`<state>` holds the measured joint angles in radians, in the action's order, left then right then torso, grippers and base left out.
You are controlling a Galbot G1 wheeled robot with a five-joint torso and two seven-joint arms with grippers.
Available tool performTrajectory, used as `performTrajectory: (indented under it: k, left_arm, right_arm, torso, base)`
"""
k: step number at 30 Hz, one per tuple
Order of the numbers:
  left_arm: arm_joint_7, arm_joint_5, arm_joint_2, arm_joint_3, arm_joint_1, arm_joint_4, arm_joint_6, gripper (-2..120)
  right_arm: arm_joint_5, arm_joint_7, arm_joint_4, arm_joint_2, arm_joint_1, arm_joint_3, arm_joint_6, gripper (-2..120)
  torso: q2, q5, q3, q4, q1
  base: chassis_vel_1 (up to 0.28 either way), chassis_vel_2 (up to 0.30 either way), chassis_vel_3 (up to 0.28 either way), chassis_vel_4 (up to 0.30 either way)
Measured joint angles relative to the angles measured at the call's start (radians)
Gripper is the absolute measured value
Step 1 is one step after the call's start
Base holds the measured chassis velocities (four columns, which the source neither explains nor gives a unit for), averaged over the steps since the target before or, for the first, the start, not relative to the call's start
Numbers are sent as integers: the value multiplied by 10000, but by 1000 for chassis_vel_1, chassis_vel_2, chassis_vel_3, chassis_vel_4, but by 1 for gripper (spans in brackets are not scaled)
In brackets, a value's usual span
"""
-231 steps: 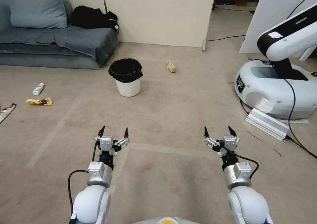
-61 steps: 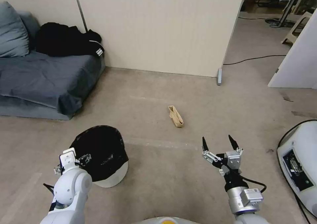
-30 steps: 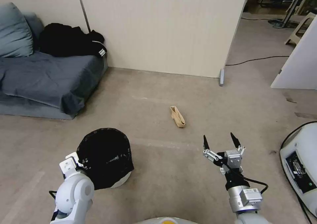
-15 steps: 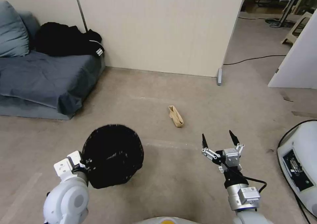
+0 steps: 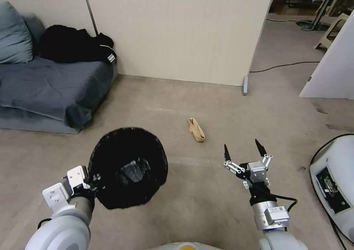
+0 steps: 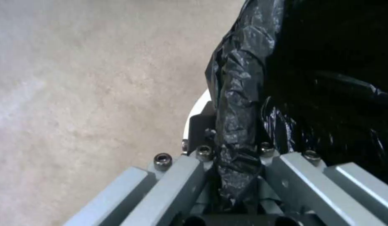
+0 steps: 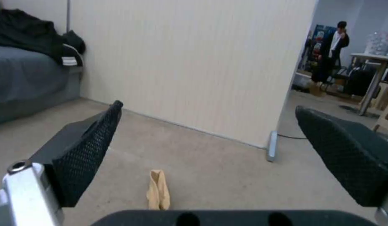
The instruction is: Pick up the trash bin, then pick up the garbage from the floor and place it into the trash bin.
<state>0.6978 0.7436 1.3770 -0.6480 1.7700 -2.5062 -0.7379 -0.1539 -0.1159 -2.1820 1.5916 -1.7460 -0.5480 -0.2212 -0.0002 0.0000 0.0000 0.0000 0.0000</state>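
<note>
Trash bin (image 5: 127,169) is hanging off the floor, rim clenched in my left end effector (image 5: 86,181); the tan wrapper (image 5: 196,129) is lying at eleven o'clock from my released right end effector (image 5: 243,152), long axis pointing away.

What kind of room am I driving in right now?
Likely a mock living room inside a lab or office: a grey sofa with black clothes on it, a beige partition wall with an open end, and a work table beyond it.

Black clothes (image 5: 75,49) lie on grey sofa (image 5: 48,87).
</note>
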Motion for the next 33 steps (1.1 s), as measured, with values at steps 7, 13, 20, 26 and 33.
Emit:
performTrajectory:
  k: [7,13,20,26,33]
  left_arm:
    - [-501,-940,-165,260,347,3,9,1]
    - [-829,-1484,12,395,279,25,13,1]
    - [-915,-1511,59,401,171,40,18,1]
    - [-966,-1542,96,408,134,46,22,1]
    - [-982,-1562,79,325,102,52,29,1]
  right_arm:
    - [611,-310,-48,-31,-147,65,-114,100]
    - [648,-394,-16,-20,-137,104,-50,100]
    - [654,-395,140,-42,-51,155,87,100]
    - [667,-393,206,-77,6,189,203,100]
    - [729,-445,361,-145,92,194,214,100]
  torso:
    - [1,1,0,0,1]
    - [1,0,-1,0,0]
    - [1,1,0,0,0]
    - [1,0,0,-1,0]
    - [1,0,1,0,0]
  base:
    - [0,0,0,0]
    - [0,0,0,0]
    - [-29,27,29,-26]
    - [-102,98,88,-97]
    - [-87,93,87,-92]
